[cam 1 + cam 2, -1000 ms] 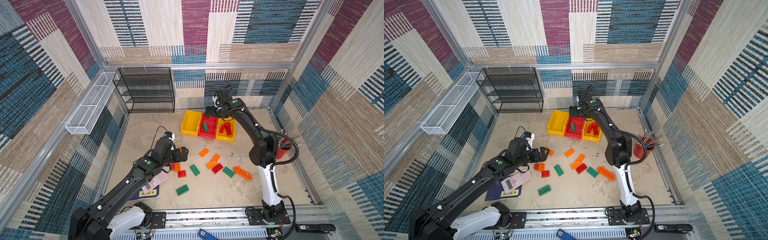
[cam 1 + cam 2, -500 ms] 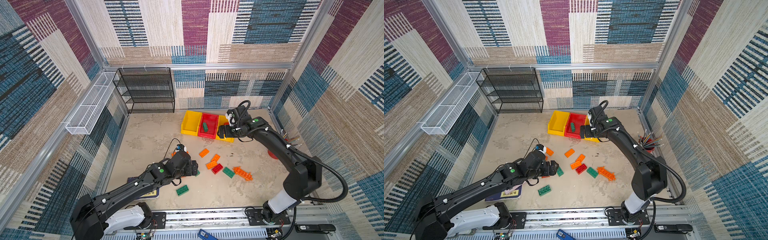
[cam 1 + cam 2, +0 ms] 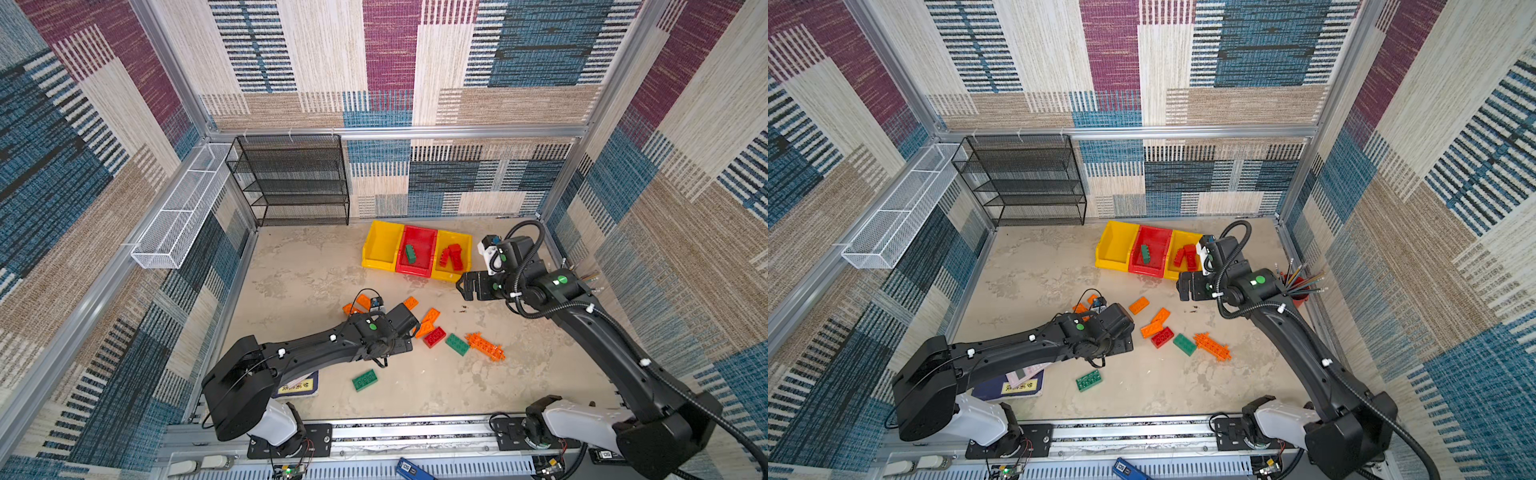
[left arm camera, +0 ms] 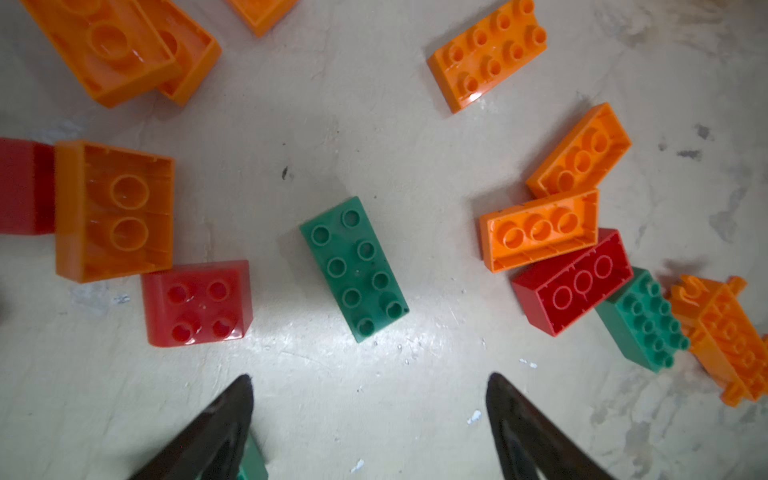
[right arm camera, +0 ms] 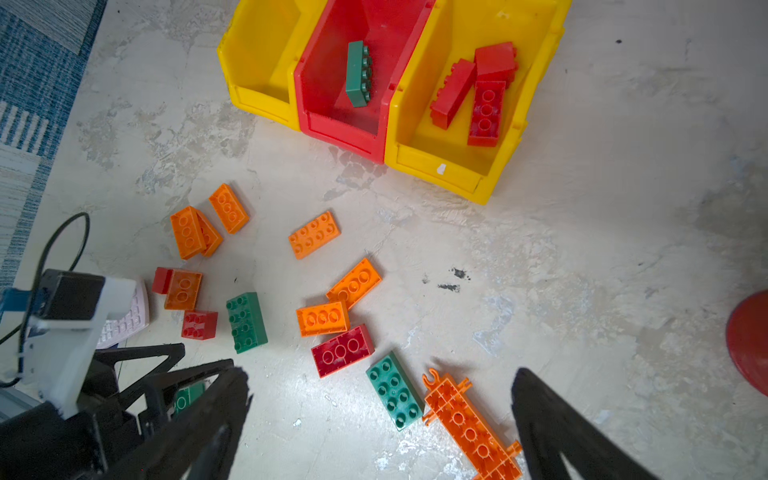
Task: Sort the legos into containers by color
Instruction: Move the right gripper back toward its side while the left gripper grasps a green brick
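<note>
Legos (image 3: 1088, 380) near booklet (image 3: 992, 391); label (image 3: 1018, 386) perhaps lettered

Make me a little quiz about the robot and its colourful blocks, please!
1. True or false: a green brick lies inside the red bin.
2. In a top view, the yellow bin to the right of the red one holds bricks of which colour? A orange, B red, C green.
3. A loose green brick lies flat on the floor, studs up, apart from its neighbours. Which gripper points at it with open, empty jaws?

Key
1. True.
2. B.
3. The left gripper.
</note>
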Robot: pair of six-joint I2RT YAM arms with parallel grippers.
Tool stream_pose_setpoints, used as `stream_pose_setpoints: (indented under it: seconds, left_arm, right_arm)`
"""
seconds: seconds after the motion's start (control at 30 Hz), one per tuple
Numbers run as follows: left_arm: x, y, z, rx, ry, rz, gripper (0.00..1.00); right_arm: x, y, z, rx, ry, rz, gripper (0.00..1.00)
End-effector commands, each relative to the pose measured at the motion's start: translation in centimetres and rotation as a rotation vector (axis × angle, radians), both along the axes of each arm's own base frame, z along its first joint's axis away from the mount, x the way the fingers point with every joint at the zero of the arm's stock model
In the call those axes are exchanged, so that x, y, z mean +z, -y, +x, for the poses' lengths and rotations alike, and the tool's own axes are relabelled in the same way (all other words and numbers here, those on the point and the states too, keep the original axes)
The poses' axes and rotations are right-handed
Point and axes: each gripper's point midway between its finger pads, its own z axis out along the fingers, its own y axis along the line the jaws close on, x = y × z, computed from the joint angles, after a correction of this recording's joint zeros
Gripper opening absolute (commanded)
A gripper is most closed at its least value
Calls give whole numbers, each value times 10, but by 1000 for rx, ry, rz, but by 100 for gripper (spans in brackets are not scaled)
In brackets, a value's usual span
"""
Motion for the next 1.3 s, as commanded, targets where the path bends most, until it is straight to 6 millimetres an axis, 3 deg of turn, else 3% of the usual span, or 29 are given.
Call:
stream_pose_setpoints:
  seconds: [0.0, 0.23, 0.57, 0.73, 1.0, 1.27]
  left_arm:
    - [-4, 1, 3, 75, -16, -2, 87]
    - [-21, 12, 11, 78, -52, 36, 81]
    - [-38, -3, 21, 119, -91, 89, 79]
    - [-48, 6, 28, 104, -106, 62, 75]
    - [-57, 14, 34, 64, -141, 106, 58]
    - [-52, 7, 27, 46, -176, 151, 29]
  right_arm:
    - [0, 6, -13, -12, -5, 4, 100]
    - [-3, 10, -32, -17, -6, 47, 100]
    - [1, 8, -44, -19, -8, 102, 99]
    - [-8, 5, -50, -13, -42, 124, 100]
    - [-9, 8, -52, -23, -43, 118, 100]
    - [-6, 11, -61, -20, -36, 124, 100]
